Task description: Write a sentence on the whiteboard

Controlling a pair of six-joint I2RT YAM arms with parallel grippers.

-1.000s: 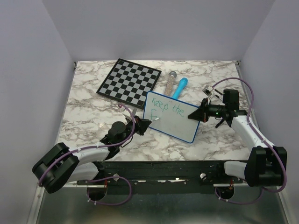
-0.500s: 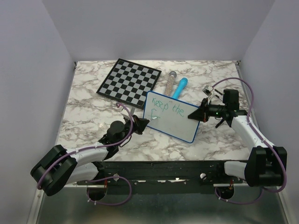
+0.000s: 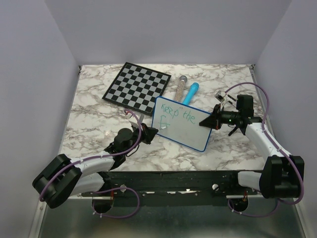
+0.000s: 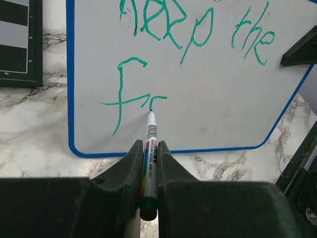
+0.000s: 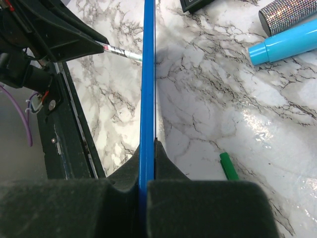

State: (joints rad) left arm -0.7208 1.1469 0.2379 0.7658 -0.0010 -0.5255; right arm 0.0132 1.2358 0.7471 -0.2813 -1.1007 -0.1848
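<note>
The whiteboard [image 3: 185, 126] is held upright above mid-table, white with a blue rim [image 4: 70, 74]. Green words "Keep the" [image 4: 198, 29] run along its top, and "Fr" [image 4: 133, 94] starts a second line. My left gripper [image 4: 148, 146] is shut on a marker [image 4: 150, 148] whose tip touches the board at the foot of the "r". In the top view the left gripper [image 3: 154, 131] sits at the board's left edge. My right gripper [image 3: 210, 120] is shut on the board's right edge; the right wrist view shows the blue rim [image 5: 147, 74] edge-on between its fingers [image 5: 148, 148].
A black-and-white chessboard [image 3: 137, 86] lies at the back left. A glittery tube [image 3: 180, 87] and a blue tube [image 3: 190, 92] lie behind the whiteboard. A green cap [image 5: 228, 166] lies on the marble by the right gripper. The black base rail [image 3: 168, 179] runs along the near edge.
My left gripper has moved the marker a little along the second line, and an "r" now stands after the "F". The right arm and board have not moved.
</note>
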